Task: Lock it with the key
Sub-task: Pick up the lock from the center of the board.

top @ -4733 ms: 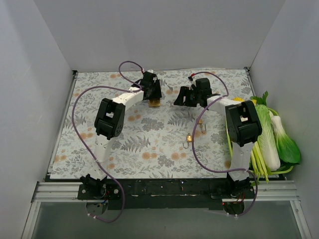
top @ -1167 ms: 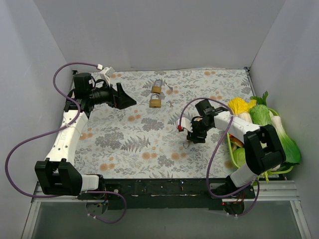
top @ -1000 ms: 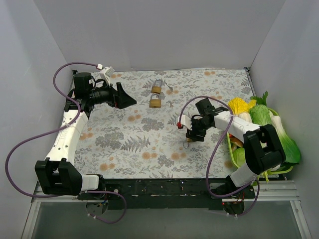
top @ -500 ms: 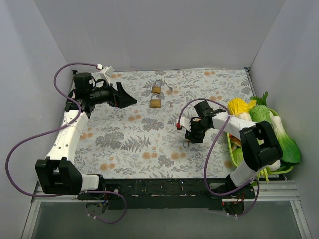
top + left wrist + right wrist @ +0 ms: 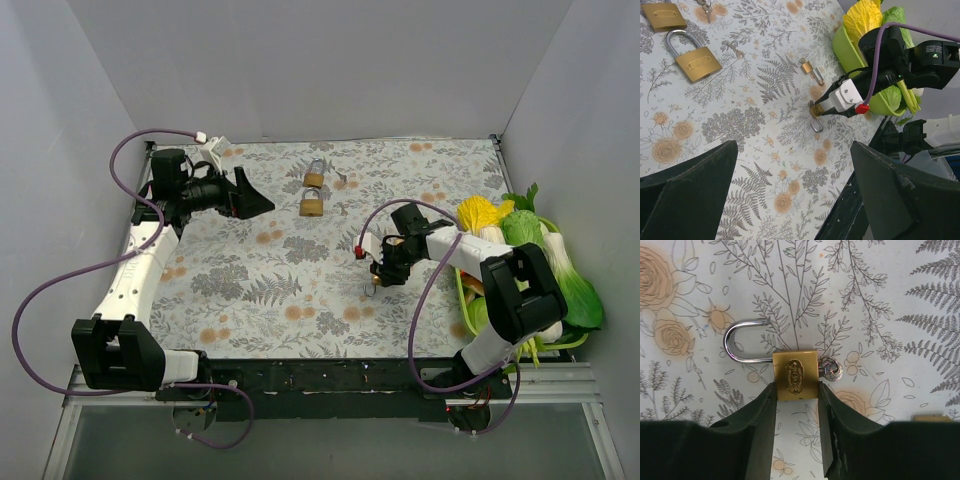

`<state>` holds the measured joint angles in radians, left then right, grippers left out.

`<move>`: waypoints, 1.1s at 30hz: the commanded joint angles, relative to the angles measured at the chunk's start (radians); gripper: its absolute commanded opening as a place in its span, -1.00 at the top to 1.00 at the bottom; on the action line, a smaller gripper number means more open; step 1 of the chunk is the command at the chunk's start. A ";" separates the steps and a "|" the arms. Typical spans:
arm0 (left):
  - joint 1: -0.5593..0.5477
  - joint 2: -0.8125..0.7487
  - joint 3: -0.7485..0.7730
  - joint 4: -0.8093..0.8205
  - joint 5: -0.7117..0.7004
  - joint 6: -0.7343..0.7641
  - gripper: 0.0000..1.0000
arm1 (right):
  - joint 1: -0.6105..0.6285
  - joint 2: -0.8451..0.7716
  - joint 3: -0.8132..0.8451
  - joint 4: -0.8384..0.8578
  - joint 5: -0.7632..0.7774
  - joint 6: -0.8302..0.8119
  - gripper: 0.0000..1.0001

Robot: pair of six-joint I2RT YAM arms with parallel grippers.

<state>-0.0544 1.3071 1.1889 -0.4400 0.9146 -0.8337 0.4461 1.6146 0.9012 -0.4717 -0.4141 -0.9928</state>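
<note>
A small brass padlock point(image 5: 795, 375) lies flat on the floral mat with its steel shackle point(image 5: 740, 342) swung open to the left. The key point(image 5: 831, 371), a tiny silver one, sits against the padlock's right side. My right gripper point(image 5: 796, 390) has its fingers pressed on both sides of the padlock's body. In the top view the right gripper point(image 5: 378, 272) is low over the mat at centre right. In the left wrist view this padlock point(image 5: 815, 112) sits at the right gripper's tips. My left gripper point(image 5: 256, 203) is wide open and empty, raised at the far left.
Two larger brass padlocks point(image 5: 311, 206) point(image 5: 314, 178) lie at the far middle. In the left wrist view, a second small padlock point(image 5: 810, 70) and a loose small key point(image 5: 734, 50) lie on the mat. A green basket of vegetables point(image 5: 535, 265) stands at the right edge.
Since the earliest frame the left arm swung away to the far left and the right arm came down onto the small padlock. Over the last second the right gripper only shifted slightly.
</note>
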 commanded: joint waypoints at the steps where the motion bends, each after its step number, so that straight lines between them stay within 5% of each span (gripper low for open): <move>1: 0.002 -0.037 -0.025 -0.008 -0.011 0.047 -0.96 | -0.001 -0.068 0.028 -0.088 -0.089 0.075 0.97; 10: -0.012 -0.150 -0.173 0.000 0.062 0.422 -0.85 | 0.000 -0.041 0.200 -0.270 -0.225 0.403 0.97; 15: -0.269 -0.304 -0.350 0.013 -0.084 0.813 -0.77 | 0.000 0.050 0.257 -0.335 -0.288 0.589 0.97; 20: -0.624 -0.218 -0.356 0.084 -0.380 0.824 -0.60 | 0.000 0.064 0.236 -0.283 -0.318 0.727 0.97; 23: -0.735 -0.123 -0.316 0.092 -0.483 0.838 -0.54 | 0.000 0.070 0.223 -0.245 -0.357 0.816 0.97; 33: -0.903 0.015 -0.304 0.238 -0.680 0.892 -0.30 | 0.003 0.071 0.222 -0.217 -0.417 0.925 0.97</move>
<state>-0.9443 1.3033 0.8455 -0.2852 0.3370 0.0334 0.4465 1.6909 1.1194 -0.7048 -0.7681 -0.1249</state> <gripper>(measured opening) 0.670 0.413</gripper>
